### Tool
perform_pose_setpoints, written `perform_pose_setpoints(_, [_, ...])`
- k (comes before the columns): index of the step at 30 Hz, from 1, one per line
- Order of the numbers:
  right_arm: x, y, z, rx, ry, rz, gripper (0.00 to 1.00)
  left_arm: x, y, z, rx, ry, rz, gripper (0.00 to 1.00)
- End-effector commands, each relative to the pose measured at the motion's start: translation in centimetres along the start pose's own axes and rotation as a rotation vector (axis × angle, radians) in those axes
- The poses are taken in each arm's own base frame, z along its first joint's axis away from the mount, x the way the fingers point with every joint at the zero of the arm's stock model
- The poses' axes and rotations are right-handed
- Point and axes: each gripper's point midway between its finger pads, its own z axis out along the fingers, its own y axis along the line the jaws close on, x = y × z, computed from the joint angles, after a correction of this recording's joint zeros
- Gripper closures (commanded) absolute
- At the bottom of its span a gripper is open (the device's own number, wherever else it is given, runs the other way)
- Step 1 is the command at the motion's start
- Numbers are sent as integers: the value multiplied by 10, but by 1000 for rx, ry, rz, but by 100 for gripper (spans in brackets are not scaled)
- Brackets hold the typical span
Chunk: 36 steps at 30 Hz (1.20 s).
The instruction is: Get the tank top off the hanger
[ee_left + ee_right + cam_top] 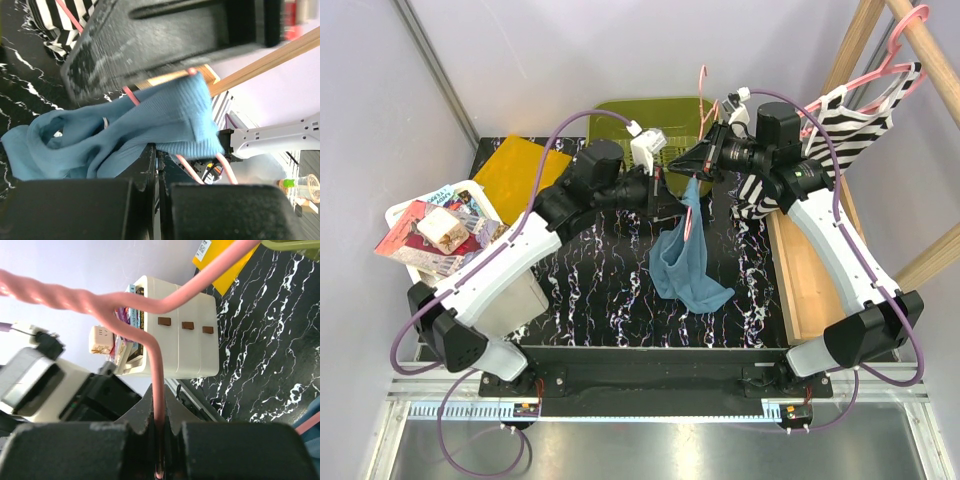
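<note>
Nearest the arm bases, the black marbled table top [590,300] lay beneath the blue tank top [688,262]. Its lower folds drooped down to the surface or just above it; which could not be told. The garment hung from a pink wire hanger [693,215] held up over the middle of the table.

The left gripper [160,200] reached in from the left, its jaws closed on a fold of the blue knit, apparently so the fabric could be dragged off the wire. The right gripper [159,440] was clenched on the hanger's wire just below the twisted neck, probably to keep the frame high and steady against that pull. In the left wrist view the knit was draped over the pink wire, so the removal looked begun but not finished.

Farther back on the left stood a white bin [480,190] stuffed with packets. A yellow sheet [520,170] lay beside it, and an olive-green object [640,112] sat at the far edge. To the right, a wooden rack [850,45] carried a striped garment [850,125] on a second hanger [905,35]. Pale, plain walls [570,50] enclosed the cell.
</note>
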Motion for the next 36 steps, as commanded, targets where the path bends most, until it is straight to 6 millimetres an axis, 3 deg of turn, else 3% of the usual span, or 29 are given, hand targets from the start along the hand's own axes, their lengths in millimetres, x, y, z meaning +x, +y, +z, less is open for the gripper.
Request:
perform_pose_setpoints(1, [-11,12,-8,-2,-78,-107,100,-27,-25,-38,7,-119,52,100])
perform_pose_setpoints(8, [-41,-3,-11,129,-203,-234,100,-22,-38,-61,26,-148,10,100])
perform_pose_setpoints(13, [-67,-8,-17,210,-313,-316,100,-8,-37,-67,30,-135,-44,100])
perform_pose_setpoints(18, [-83,20,-16,145,-370,-322,100,2,-31,-78,-8,-155,-53,100])
perform_pose_setpoints(21, [-89,55,-22,63,-397,-311,100,3,-21,-83,-63,-171,-70,100])
perform_pose_setpoints(27, [-78,115,-42,-112,-370,-329,100,8,-5,-84,-117,-157,-111,100])
perform_pose_setpoints(31, [-51,150,-62,-244,-280,-369,100,6,6,-85,-137,-158,-129,100])
perform_pose_setpoints(36, [-5,159,-99,-287,-231,-359,100,7,14,-77,-143,-134,-142,100])
